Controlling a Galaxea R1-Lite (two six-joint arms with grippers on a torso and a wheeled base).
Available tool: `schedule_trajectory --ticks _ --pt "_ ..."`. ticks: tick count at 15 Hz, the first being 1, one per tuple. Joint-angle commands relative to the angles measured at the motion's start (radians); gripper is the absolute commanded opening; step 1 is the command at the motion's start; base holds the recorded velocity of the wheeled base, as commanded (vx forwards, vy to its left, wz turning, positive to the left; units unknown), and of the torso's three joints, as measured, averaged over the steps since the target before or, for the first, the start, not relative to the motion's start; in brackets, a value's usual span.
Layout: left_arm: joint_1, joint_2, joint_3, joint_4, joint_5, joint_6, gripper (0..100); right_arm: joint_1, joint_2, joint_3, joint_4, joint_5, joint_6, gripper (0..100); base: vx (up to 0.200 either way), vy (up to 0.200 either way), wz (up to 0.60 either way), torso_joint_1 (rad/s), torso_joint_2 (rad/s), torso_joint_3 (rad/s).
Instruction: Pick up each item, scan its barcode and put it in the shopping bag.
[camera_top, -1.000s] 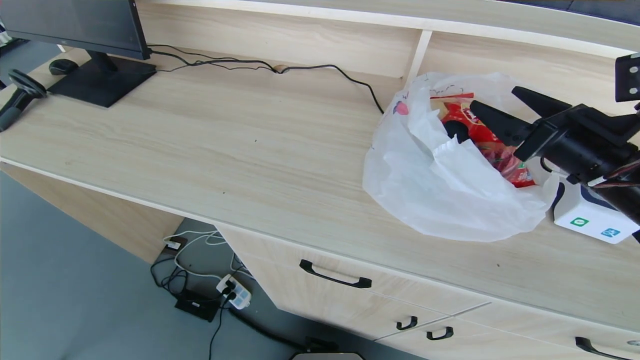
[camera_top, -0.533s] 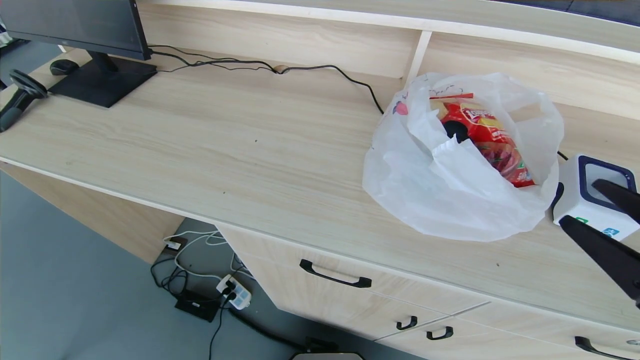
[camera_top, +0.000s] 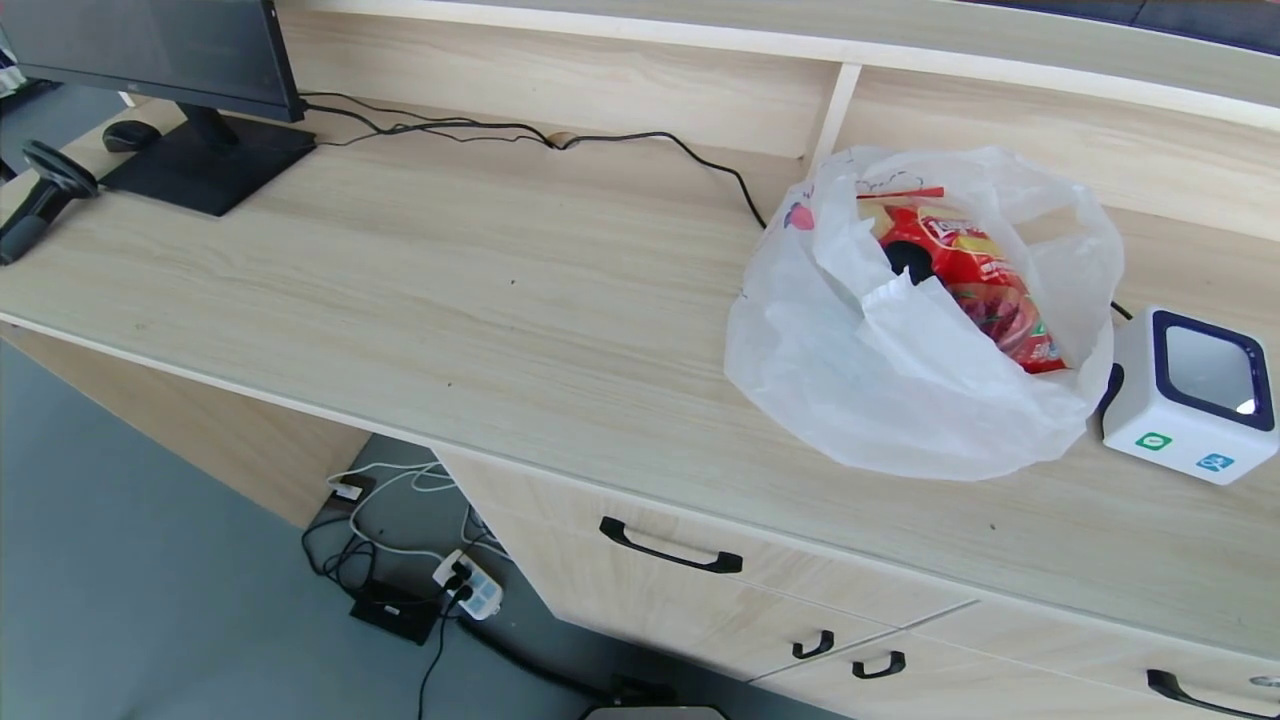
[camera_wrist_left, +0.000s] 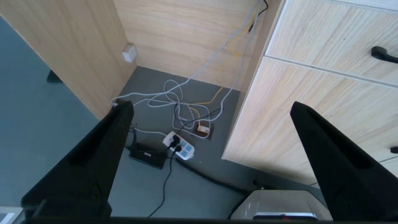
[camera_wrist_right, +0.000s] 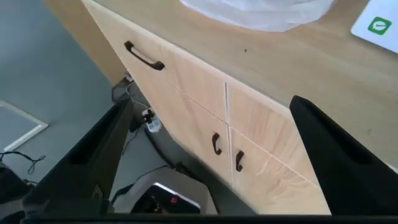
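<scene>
Shopping bag (camera_top: 900, 400) loaded on counter (camera_top: 450, 300); both grippers spread and empty

The white plastic shopping bag stands open on the wooden counter with a red snack packet (camera_top: 985, 290) leaning inside it. A white cube barcode scanner (camera_top: 1190, 400) sits just beside the bag on the robot's right, window facing up. The left gripper (camera_wrist_left: 211, 104) hangs with its fingers wide apart over the floor beside the drawer unit, above a power strip (camera_wrist_left: 180, 148). The right gripper (camera_wrist_right: 211, 101), fingers also wide apart, is in front of the drawer fronts (camera_wrist_right: 205, 118). A monitor (camera_top: 150, 50), a mouse (camera_top: 130, 133) and a handheld scanner (camera_top: 40, 195) occupy the counter's far left end
</scene>
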Motion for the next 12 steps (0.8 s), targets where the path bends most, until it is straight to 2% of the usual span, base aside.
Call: schedule_trajectory --ticks 1,3,4,5,10,12 --pt "0.000 0.002 0.000 -0.001 0.000 0.002 100 -0.001 -0.087 0.006 0.022 -0.065 -0.052 100 0.000 0.000 0.00 0.000 0.00 0.000" --pt "0.000 0.002 0.000 -0.001 0.000 0.002 100 -0.001 -0.087 -0.030 -0.018 -0.252 -0.068 100 0.000 0.000 0.00 0.000 0.00 0.000" --pt "0.000 0.002 0.000 -0.001 0.000 0.002 100 -0.001 -0.087 -0.001 -0.059 -0.287 -0.070 100 0.000 0.000 0.00 0.000 0.00 0.000" --pt "0.000 0.002 0.000 -0.001 0.000 0.004 100 -0.001 -0.087 0.066 -0.133 -0.285 -0.070 100 0.000 0.000 0.00 0.000 0.00 0.000" --pt "0.000 0.002 0.000 -0.001 0.000 0.004 100 -0.001 -0.087 0.066 0.041 -0.285 -0.072 100 0.000 0.000 0.00 0.000 0.00 0.000" --pt "0.000 0.002 0.000 -0.001 0.000 0.002 100 -0.003 -0.084 0.066 0.148 -0.278 -0.016 100 0.000 0.000 0.00 0.000 0.00 0.000"
